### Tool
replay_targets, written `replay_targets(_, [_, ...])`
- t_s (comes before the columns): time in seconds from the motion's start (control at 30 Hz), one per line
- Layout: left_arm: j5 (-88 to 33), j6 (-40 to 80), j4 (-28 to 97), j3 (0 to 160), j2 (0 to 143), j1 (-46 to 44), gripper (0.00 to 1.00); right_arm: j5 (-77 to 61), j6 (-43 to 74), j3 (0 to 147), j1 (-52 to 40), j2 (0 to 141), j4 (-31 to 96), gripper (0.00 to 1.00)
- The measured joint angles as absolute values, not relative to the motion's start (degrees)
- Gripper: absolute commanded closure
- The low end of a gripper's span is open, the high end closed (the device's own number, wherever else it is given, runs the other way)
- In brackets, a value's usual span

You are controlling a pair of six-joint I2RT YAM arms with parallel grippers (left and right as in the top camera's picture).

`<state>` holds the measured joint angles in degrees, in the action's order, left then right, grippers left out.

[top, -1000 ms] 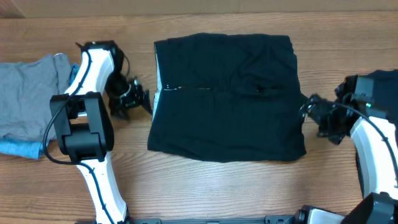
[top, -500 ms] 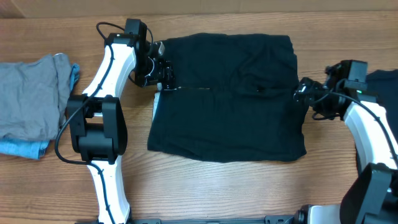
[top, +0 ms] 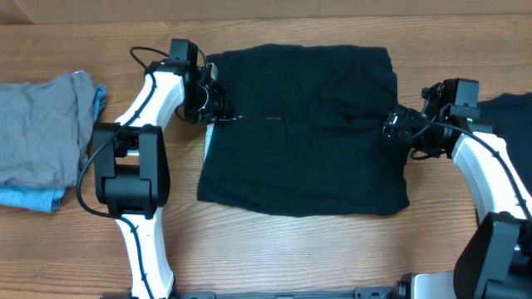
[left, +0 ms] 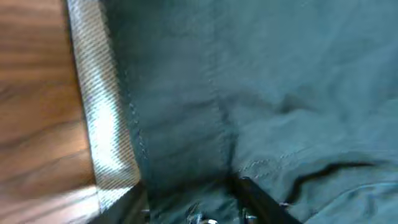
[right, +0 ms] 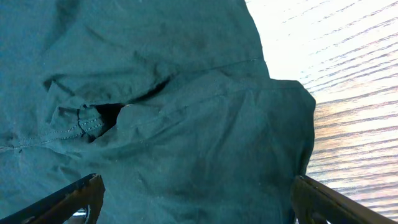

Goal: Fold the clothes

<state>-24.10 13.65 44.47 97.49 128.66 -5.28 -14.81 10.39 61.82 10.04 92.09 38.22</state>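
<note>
A: Left wrist view, bottom of frame: left gripper point(left: 194, 210), fingers point(left: 256, 194) apart, dark cloth beneath the gap, nothing pinched.
B: And past the fingers?
A: The black garment point(left: 273, 81) fills most of the frame. A pale woven strip point(left: 102, 124) runs down its left edge, with table point(left: 34, 93) wood beyond it at far left.
B: Right wrist view?
A: Right gripper point(right: 196, 210), fingers point(right: 68, 199) spread wide at the lower corners, over a rumpled corner of the garment.
B: From overhead?
A: The garment lies as a rough rectangle at frame centre. The left gripper is at its upper left edge, the right gripper at its right edge. At far left a grey garment point(top: 41, 124) lies on a light-blue garment point(top: 29, 198). Another dark cloth point(top: 515, 108) shows at the right edge.
</note>
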Motion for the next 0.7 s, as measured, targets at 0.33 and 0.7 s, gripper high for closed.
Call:
replay_targets(0.33, [-29.34, 16.21, 42.98, 97.47, 128.66, -4.97, 0.96, -14.81, 10.41, 61.82, 10.04, 92.16, 38.48, 0.0])
replay_targets(0.7, [-30.22, 16.32, 45.04, 97.47, 127.5, -2.2, 0.96, -14.81, 10.41, 61.82, 10.04, 92.18, 38.7, 0.0])
